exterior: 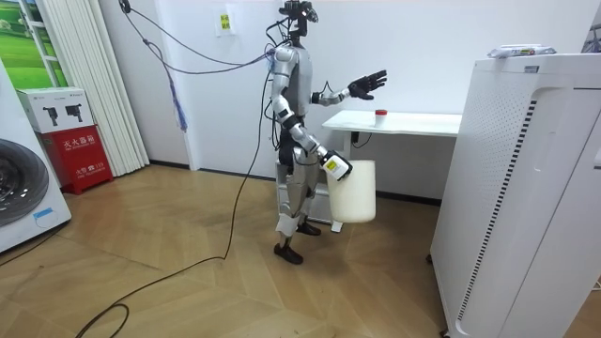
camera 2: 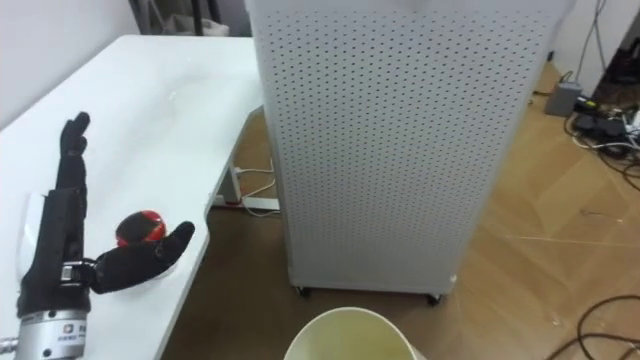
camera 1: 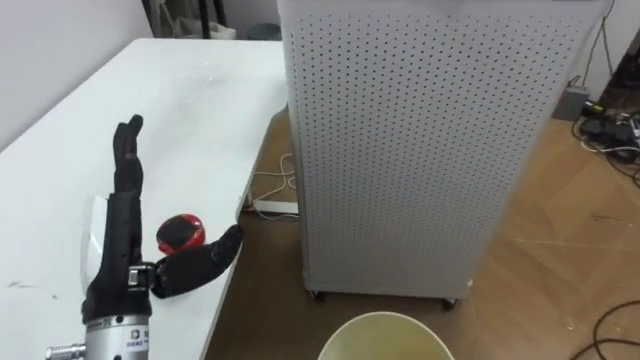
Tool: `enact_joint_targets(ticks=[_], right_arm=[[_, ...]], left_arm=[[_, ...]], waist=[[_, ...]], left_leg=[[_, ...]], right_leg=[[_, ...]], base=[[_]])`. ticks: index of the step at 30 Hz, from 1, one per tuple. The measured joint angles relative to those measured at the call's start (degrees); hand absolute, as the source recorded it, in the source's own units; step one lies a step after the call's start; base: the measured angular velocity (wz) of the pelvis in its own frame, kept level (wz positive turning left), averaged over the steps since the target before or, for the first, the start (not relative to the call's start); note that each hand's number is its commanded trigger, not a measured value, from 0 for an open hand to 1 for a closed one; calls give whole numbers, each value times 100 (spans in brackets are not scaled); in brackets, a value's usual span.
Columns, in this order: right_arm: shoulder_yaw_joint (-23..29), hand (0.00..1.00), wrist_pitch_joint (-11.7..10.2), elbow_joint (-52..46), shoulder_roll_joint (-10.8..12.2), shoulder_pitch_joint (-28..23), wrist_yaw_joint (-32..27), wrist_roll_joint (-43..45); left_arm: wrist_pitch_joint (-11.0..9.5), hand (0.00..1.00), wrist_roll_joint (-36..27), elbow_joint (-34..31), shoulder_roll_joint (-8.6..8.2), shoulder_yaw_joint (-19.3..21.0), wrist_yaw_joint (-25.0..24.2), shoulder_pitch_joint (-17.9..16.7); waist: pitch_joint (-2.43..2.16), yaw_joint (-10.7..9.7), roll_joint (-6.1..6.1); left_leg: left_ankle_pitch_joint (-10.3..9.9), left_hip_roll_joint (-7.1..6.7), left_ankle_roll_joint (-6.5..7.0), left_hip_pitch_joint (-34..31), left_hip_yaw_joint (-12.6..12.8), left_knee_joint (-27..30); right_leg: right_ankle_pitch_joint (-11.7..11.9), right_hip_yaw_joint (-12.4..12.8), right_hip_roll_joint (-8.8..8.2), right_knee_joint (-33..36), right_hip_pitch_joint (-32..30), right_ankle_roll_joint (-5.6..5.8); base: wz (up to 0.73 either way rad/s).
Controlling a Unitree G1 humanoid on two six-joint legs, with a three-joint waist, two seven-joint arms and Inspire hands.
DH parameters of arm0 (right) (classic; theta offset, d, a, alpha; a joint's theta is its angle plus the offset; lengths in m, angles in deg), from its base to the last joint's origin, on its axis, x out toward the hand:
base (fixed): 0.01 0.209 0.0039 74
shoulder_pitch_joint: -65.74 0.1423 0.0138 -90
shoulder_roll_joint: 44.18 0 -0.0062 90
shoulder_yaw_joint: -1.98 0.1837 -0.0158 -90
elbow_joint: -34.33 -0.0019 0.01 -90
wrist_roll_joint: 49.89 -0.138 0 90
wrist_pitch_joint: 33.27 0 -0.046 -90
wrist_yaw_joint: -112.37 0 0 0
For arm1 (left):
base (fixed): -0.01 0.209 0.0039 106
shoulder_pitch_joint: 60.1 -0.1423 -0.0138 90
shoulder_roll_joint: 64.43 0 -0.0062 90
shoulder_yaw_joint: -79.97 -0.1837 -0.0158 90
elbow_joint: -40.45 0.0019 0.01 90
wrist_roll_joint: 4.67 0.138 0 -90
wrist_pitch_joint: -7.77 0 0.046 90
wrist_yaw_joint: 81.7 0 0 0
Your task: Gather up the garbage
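A small red and black piece of garbage (camera 1: 181,233) lies on the white table (camera 1: 190,110) near its right edge. My left hand (camera 1: 125,215) is open, fingers straight and thumb spread. In the eye views the garbage shows in the gap between thumb and fingers. In the room view that left hand (exterior: 366,84) is held up in the air above the table, apart from the garbage (exterior: 380,114). My right hand (exterior: 336,166) hangs low at my side, shut on the rim of a cream bin (exterior: 355,192). The bin's open mouth (camera 1: 385,335) shows at the bottom.
A tall white perforated cabinet (camera 1: 420,140) stands on small feet right beside the table's end. A power strip with white cables (camera 1: 275,205) lies on the wooden floor under the table. More cables (camera 1: 610,125) lie at the far right.
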Motion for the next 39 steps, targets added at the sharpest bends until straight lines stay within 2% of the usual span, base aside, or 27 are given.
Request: enact_joint_targets(ticks=[11,16,18,26,30,39], right_arm=[[-87,100,13,166,2,0,56,15],[-112,100,16,180,3,0,120,15],[-131,100,17,182,8,0,156,15],[-325,100,51,187,58,-23,236,50],[-327,100,58,184,81,-49,235,54],[-319,100,60,139,80,-48,224,60]], left_arm=[[-6,0,2,-48,-53,171,29,0],[-6,0,2,-47,-56,172,27,-8],[-6,0,-2,-46,-56,169,21,-61],[-5,0,-125,-21,-54,153,-177,-351],[0,0,-232,255,-50,128,-213,-374],[67,0,-313,424,-50,38,-386,-530]], waist=[[12,183,-43],[56,231,-116],[60,225,-129],[50,196,-160],[48,197,-157],[-2,129,-157]], left_leg=[[-1,-27,1,7,8,5],[-3,-27,5,0,6,13],[-4,-29,8,-1,9,15],[4,-35,21,-5,11,16],[4,-39,21,-17,18,15],[2,-38,23,-103,154,85]], right_leg=[[-2,-2,-15,-8,52,22],[-2,-31,-15,-6,66,22],[-3,-41,-18,-9,72,23],[-6,-52,-17,-17,77,28],[-7,-44,-17,-28,73,28],[-5,-81,-28,-43,59,31]], base=[[3],[2],[2],[0],[0],[1]])
